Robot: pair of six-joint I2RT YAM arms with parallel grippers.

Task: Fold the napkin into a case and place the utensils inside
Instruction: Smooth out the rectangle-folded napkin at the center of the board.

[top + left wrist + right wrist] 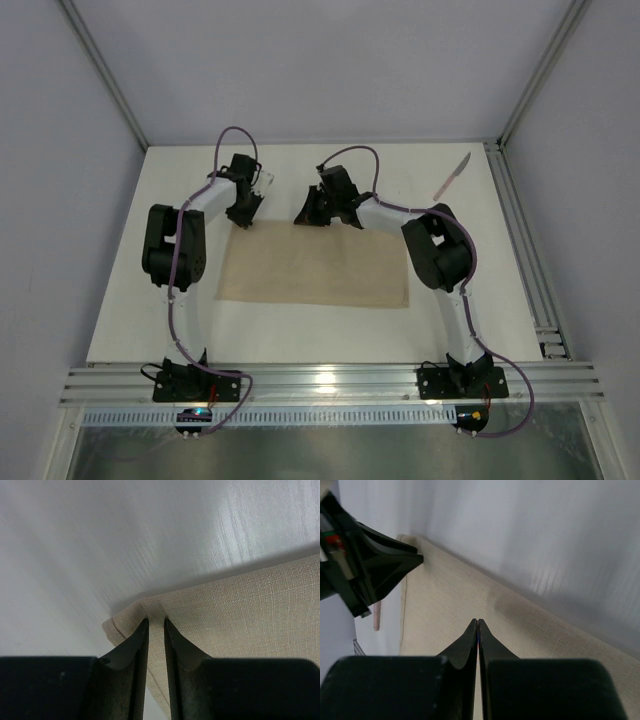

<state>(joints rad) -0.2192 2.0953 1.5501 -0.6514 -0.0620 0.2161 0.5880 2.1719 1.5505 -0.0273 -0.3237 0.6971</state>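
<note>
Beige napkin (pixel 315 268) flat mid-table, wide rect.; pink-handled knife (pixel 452 177) far rt, apart.

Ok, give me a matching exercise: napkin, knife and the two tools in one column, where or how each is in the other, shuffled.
1 napkin
2 knife
3 left tool
4 right tool

A lying alone at the far right of the table
B fully shut, by the cloth's far edge
C spread flat between the two arms
D slightly open, at the cloth's far left corner

Pairs: 1-C, 2-A, 3-D, 4-B
</note>
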